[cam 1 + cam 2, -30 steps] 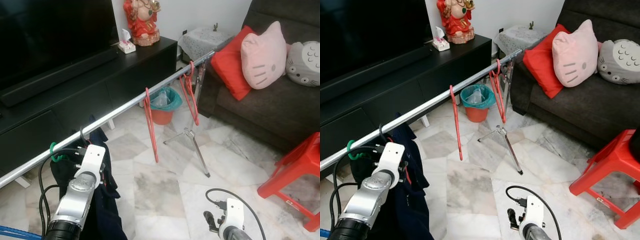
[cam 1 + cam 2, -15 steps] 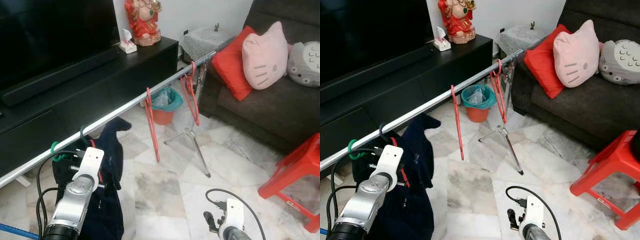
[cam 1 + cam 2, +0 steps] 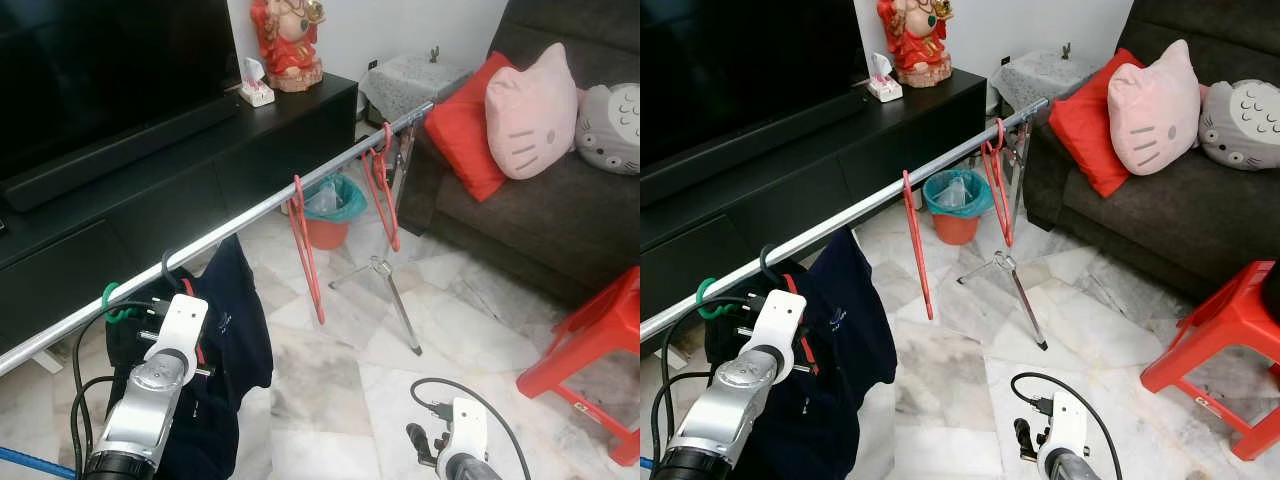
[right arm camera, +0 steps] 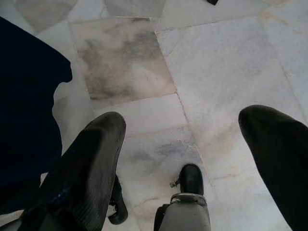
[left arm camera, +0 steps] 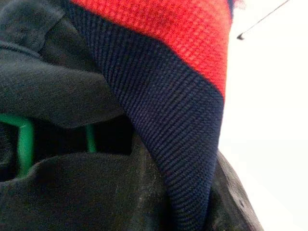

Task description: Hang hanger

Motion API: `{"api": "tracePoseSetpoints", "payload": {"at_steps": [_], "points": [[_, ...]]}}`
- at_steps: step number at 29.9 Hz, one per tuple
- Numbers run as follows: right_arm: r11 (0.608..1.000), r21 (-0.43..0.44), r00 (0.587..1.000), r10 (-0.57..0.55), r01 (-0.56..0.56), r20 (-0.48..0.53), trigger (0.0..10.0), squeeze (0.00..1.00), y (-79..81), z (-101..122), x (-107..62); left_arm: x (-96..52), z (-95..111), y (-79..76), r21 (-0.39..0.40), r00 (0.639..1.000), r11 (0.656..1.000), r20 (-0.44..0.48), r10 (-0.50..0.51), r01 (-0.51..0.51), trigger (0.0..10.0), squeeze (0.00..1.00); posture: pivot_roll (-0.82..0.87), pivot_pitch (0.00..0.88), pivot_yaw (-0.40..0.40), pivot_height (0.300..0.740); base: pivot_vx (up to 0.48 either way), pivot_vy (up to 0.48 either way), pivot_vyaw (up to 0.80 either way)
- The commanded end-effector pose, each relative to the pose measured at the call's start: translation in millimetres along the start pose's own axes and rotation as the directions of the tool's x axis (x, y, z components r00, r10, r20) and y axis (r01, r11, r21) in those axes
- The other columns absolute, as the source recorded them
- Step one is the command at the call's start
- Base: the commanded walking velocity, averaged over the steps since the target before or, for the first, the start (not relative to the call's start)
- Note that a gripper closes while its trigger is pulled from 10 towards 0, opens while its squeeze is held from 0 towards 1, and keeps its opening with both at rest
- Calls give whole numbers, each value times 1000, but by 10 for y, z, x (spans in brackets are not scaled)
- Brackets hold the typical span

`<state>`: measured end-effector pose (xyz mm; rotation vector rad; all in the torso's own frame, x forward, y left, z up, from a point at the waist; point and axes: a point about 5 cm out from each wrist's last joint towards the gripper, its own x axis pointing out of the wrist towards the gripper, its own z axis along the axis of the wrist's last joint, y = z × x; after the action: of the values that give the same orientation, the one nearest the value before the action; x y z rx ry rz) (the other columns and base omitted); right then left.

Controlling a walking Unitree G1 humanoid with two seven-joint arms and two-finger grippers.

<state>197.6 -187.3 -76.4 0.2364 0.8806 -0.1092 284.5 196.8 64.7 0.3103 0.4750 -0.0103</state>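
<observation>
The left pincer [image 3: 200,345] is buried in the dark navy garment [image 3: 235,330], so I cannot tell if its fingers are spread or pressed together. In the left wrist view the cloth is very close: navy knit with a red band, and a piece of the green hanger [image 5: 24,144] behind it. The hook of this hanger [image 3: 108,300] sits on the silver rail [image 3: 260,208], near its low end, and the garment hangs from a dark-hooked hanger beside it; most of the hanger is covered by cloth. Further along the rail hang a single red hanger [image 3: 305,250] and a pair of red hangers [image 3: 382,185], with free rail between them. The right pincer [image 4: 187,159] hangs low over the marble floor [image 3: 330,390], its fingers [image 4: 91,163] spread wide and holding nothing.
</observation>
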Motion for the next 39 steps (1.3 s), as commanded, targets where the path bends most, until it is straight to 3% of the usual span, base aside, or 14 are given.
{"api": "tracePoseSetpoints", "payload": {"at_steps": [1, 14, 19, 25, 32, 39], "points": [[1000, 9, 1000, -3, 3, -12, 10000, 0, 1, -42, -6, -48, 188, -48, -19, 991, 999, 128, -27, 30, 10000, 0, 16, 0, 36, 740, 0, 0, 0], [1000, 4, 1000, -6, 6, -11, 10000, 0, -13, -31, -6, -173, 192, 31, -50, 980, 999, 196, 24, -15, 10000, 0, 19, 0, 33, 740, 0, 0, 0], [1000, 3, 1000, -6, 6, -10, 10000, 0, -15, -24, -5, -272, 15, 30, 2, 983, 1000, 184, -31, 31, 10000, 0, 22, 0, 33, 740, 0, 0, 0], [1000, -2, 1000, -5, 5, -9, 10000, 0, -20, -12, -4, -298, -230, 61, -1, 989, 999, 141, -32, 32, 10000, 0, 22, 0, 29, 740, 0, 0, 0], [1000, -7, 1000, -5, 5, -9, 10000, 0, -28, -7, -5, -300, -237, -85, -18, 982, 995, 167, -93, 98, 10000, 0, 19, 4, 25, 740, 0, 0, 0], [999, -38, 1000, -11, 11, 0, 10000, 0, -38, 8, -5, -296, -229, -135, -26, 974, 992, 196, -114, 121, 10000, 0, 18, 6, 24, 740, 0, 0, 0]]}}
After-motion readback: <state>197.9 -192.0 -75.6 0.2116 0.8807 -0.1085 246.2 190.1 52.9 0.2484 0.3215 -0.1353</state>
